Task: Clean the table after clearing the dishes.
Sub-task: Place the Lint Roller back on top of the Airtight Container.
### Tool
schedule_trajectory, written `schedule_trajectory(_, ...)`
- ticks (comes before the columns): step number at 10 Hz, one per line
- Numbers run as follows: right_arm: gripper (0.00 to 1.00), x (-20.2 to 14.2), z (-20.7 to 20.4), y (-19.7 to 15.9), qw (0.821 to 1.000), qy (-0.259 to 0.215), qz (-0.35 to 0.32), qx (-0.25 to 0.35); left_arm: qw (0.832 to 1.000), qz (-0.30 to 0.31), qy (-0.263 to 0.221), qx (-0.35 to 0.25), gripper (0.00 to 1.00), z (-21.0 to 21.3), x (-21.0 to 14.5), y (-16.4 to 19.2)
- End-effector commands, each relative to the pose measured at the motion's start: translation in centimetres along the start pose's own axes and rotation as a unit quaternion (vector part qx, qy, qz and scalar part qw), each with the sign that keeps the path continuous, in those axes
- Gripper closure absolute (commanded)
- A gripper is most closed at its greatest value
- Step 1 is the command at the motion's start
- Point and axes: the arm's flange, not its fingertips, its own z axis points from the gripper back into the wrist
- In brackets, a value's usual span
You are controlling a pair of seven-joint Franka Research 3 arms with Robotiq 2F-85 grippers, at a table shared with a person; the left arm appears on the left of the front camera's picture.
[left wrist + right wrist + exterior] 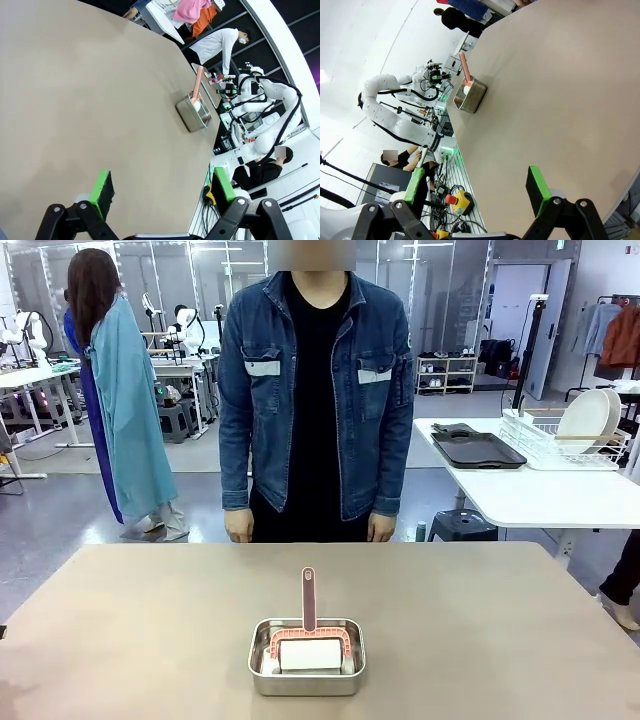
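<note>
Table [75, 100] lies beneath left hand [162, 192] (wide, empty); right hand [477, 192] likewise.

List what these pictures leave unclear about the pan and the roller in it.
- Roller, front view: its underside and the pan floor are hidden by the steel pan wall.
- Pan contents, left wrist view: too small and oblique.
- Roller handle, right wrist view: too small for detail.
</note>
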Motion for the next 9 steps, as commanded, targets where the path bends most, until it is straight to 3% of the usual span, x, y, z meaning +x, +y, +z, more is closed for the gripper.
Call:
schedule_trajectory(1, 0.00, -0.02, -0.09, 0.33, 1.000, 0.006, -0.002, -0.006, 1.000, 0.006, 0.006, 0.004, 0.00, 0.39, -0.04, -0.44)
schedule_trajectory(9, 0.00, -0.02, -0.09, 0.33, 1.000, 0.006, -0.002, -0.006, 1.000, 0.006, 0.006, 0.004, 0.00, 0.39, -0.04, -0.44)
